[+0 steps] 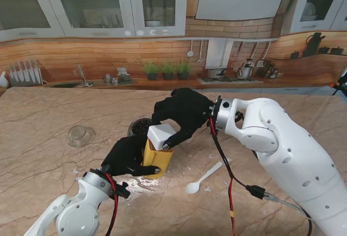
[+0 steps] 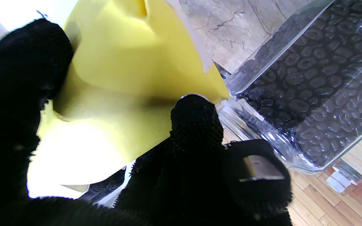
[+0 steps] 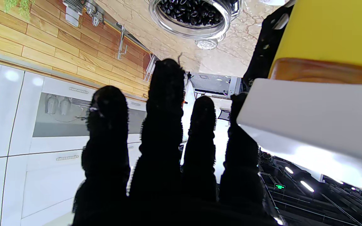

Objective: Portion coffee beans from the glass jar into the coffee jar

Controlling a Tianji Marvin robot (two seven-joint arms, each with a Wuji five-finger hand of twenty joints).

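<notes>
Glass lid [image 1: 80, 135] sits toward the table's [image 1: 43, 160] left edge. My left hand [image 1: 128, 157] is wrapped around the yellow coffee jar [image 1: 157, 161] near the table's middle, nearer to me. Glass jar [image 1: 141, 126] of beans stands open just beyond it. My right hand [image 1: 181, 114] pinches the jar's white lid [image 1: 161, 136]. White spoon [image 1: 203, 178] lies right of the jars.
</notes>
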